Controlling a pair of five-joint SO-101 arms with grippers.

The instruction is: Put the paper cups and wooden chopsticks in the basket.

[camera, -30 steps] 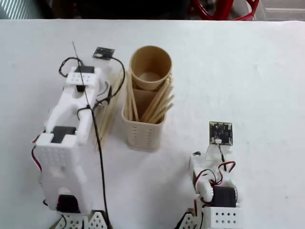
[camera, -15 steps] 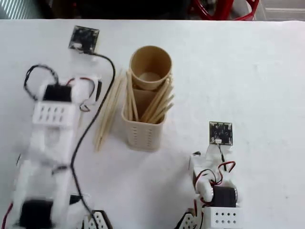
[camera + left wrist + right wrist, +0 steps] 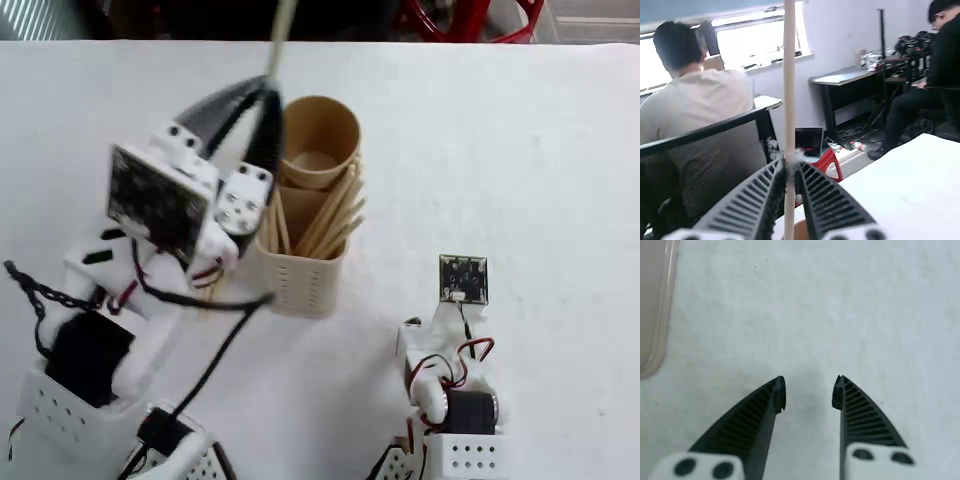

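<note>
**Left arm holds one chopstick raised beside the basket**

I find the left gripper (image 3: 789, 166) pinched tight on a single chopstick (image 3: 788, 75), with a long run of the stick standing clear beyond the fingertips. In my judgement this hold suits tipping it over the rim. In the high view the left arm (image 3: 150, 210) is reared up with its wrist bent back and its jaws pointing away from the table, just beside the basket (image 3: 300, 285). The basket holds a paper cup (image 3: 316, 140) at its far end and a sheaf of chopsticks (image 3: 335, 215) leaning across it. The right gripper (image 3: 809, 390) sits low on its folded arm, jaws spread over bare table (image 3: 865, 300) — holding nothing.
</note>
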